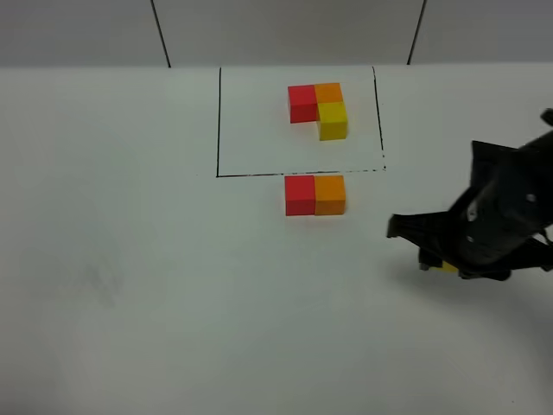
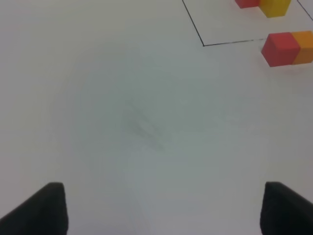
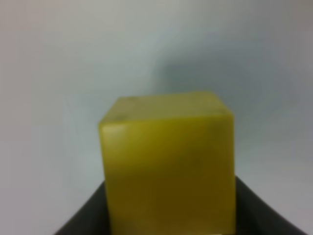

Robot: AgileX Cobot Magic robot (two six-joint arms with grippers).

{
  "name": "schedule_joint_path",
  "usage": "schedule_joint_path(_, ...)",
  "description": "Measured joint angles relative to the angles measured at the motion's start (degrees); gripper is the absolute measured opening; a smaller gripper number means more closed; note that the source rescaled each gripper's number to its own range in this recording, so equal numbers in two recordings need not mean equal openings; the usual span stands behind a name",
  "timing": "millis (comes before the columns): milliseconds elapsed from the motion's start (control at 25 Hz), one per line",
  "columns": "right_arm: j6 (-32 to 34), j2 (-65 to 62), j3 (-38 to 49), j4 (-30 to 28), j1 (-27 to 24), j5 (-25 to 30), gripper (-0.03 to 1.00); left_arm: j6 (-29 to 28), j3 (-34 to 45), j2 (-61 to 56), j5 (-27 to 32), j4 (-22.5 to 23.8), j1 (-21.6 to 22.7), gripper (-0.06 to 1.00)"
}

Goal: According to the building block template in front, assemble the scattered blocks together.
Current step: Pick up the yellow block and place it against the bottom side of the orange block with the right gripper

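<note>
**White table, yellow block in the right pincer**

White table (image 1: 130, 259) fills the scene, with a pale wall behind it at the top of the high view.

The right pincer (image 1: 442, 266) sits at the right of the high view, closed narrow on the yellow block (image 3: 166, 166). In the right wrist view this matte cube fills the middle, with black pincer parts at both of its lower corners. From above only a sliver of yellow shows under the black arm. The block hangs clear of the table.

The red block (image 1: 300, 195) and the orange block (image 1: 330, 194) stand touching side by side at the centre of the high view, red on the left. They are just below the lower line of the black rectangle (image 1: 219, 121).

Inside that rectangle, in the upper centre, lies the template (image 1: 318, 108). It is an L of three joined cubes: red at left, orange at right, yellow below the orange.

The left pincer (image 2: 166, 210) stands wide apart over bare table and holds nothing. It is out of the high view.
</note>
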Motion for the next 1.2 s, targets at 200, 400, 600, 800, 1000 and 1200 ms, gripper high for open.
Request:
schedule_joint_path(200,6.36,8.27,-8.56,-2.80,6.31,2.53,0.02,0.00,0.00,0.00,0.00,0.00,0.00,0.74)
schedule_joint_path(400,6.67,17.71,-16.01,-4.71,9.43,4.11,0.02,0.00,0.00,0.00,0.00,0.00,0.00,0.74)
schedule_joint_path(600,7.02,23.20,-20.92,-6.88,9.59,3.99,0.02,0.00,0.00,0.00,0.00,0.00,0.00,0.74)
schedule_joint_path(800,8.29,24.01,-21.96,-7.57,9.85,2.47,0.02,0.00,0.00,0.00,0.00,0.00,0.00,0.74)
schedule_joint_path(1000,11.45,24.06,-21.96,-10.90,11.59,2.42,0.02,0.00,0.00,0.00,0.00,0.00,0.00,0.74)
schedule_joint_path(1200,11.71,24.12,-21.96,-11.17,11.80,2.02,0.02,0.00,0.00,0.00,0.00,0.00,0.00,0.74)
